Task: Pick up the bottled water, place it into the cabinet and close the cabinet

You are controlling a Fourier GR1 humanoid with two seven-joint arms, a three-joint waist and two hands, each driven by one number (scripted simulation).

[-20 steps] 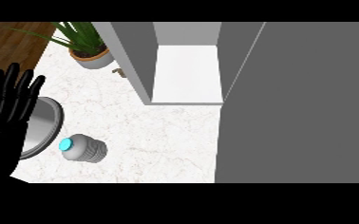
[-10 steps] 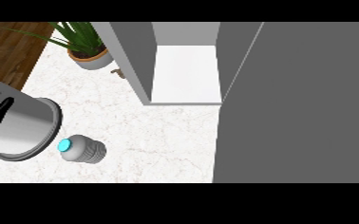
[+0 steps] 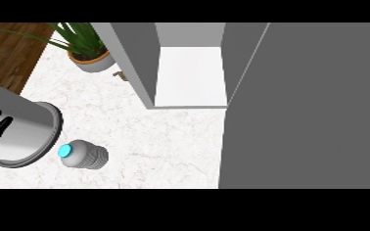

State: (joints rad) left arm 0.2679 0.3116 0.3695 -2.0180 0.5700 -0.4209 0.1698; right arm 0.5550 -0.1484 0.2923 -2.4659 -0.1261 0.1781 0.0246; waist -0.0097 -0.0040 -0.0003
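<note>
Though neither hand's fingers show, your left forearm (image 3: 25, 134) is nearer; the bottled water (image 3: 83, 154) stands upright at its four o'clock.

no readable text, no labels, no brand marks, no numbers, no signs anywhere

One head view only; it looks steeply down on the counter (image 3: 159, 137) from close above.
</note>
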